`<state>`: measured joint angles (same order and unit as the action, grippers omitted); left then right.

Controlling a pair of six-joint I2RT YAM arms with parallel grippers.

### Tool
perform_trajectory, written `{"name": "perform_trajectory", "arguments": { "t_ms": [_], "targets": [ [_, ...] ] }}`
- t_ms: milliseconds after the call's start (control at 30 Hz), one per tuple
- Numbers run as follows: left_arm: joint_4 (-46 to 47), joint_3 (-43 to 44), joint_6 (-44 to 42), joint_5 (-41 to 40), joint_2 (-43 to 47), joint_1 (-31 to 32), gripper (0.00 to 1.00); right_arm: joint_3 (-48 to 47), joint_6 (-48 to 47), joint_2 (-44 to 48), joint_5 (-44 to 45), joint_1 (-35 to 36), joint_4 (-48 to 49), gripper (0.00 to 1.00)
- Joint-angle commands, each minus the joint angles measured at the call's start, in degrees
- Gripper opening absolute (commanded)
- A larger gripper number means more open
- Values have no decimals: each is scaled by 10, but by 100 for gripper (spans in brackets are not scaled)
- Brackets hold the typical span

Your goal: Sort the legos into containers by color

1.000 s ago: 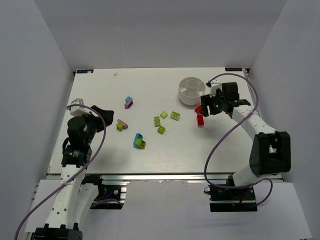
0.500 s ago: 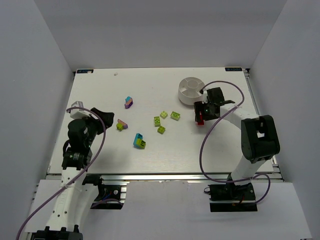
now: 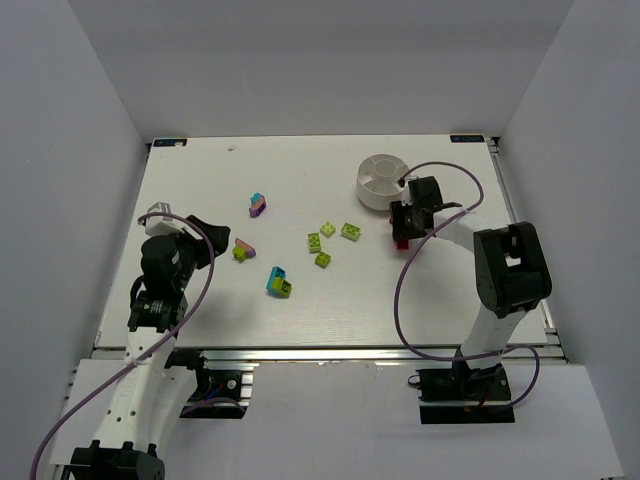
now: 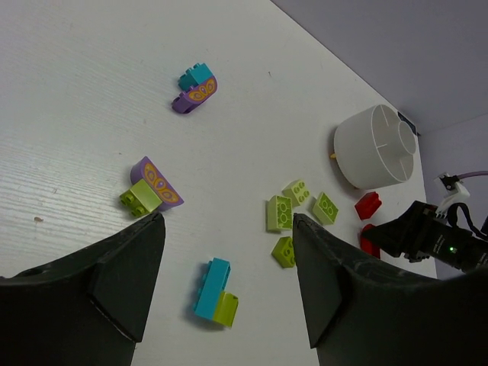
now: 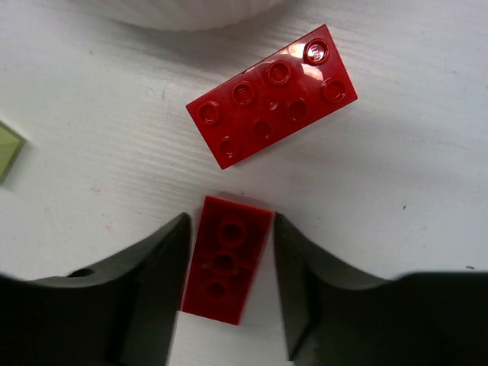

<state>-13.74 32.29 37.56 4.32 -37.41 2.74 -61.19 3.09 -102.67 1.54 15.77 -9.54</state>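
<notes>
**Top external view.** The white dish [image 3: 383,181], whose wedges and centre well are the sorting targets, stands on the counter [image 3: 200,180]. The right arm [image 3: 510,270] folds inward so that the right jaws come down just on the near side of the dish, over the red bricks [image 3: 401,240]. Any carry to a compartment from there would be short. The lime bricks [image 3: 328,243] lie loosely grouped to the left of the dish. Three two-colour clumps lie farther left still, well apart from it. The left jaws hang farthest from the dish.

**Left wrist view.** The left jaws are released and spread wide with nothing between them. They frame the cyan-and-purple clump [image 4: 195,88], the purple-and-lime clump [image 4: 149,187] and the cyan-and-lime clump [image 4: 213,293], which is probably a waiting posture. No brick shows in the dish compartments visible here, so sorting appears barely begun.

**Right wrist view.** The small red brick [image 5: 226,259] lies upside down between the right jaws. Its long sides run along the fingers [image 5: 152,282], so the jaws would close across its narrow width. The fingers stand close on both sides of it, but I cannot tell whether they already pinch it. The large red brick [image 5: 271,95] lies apart from the small one, between it and the dish rim.
</notes>
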Motion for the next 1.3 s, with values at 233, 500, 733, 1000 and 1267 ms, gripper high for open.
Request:
{"name": "perform_trajectory", "arguments": {
  "t_ms": [233,500,733,1000,1267],
  "targets": [
    [39,-7,3,3,-5,-1,77,10,-27,34,-10,1,29,12],
    [78,-5,10,15,-24,0,77,37,-190,197,-328,-77,88,0],
    [100,-2,12,31,-47,0,77,-11,-96,108,-512,-148,323,0],
    [93,0,12,22,-47,0,77,-135,96,-21,-435,-152,400,0],
    [92,0,22,12,-48,0,77,-187,198,-67,-253,-149,370,0]
  ]
}}
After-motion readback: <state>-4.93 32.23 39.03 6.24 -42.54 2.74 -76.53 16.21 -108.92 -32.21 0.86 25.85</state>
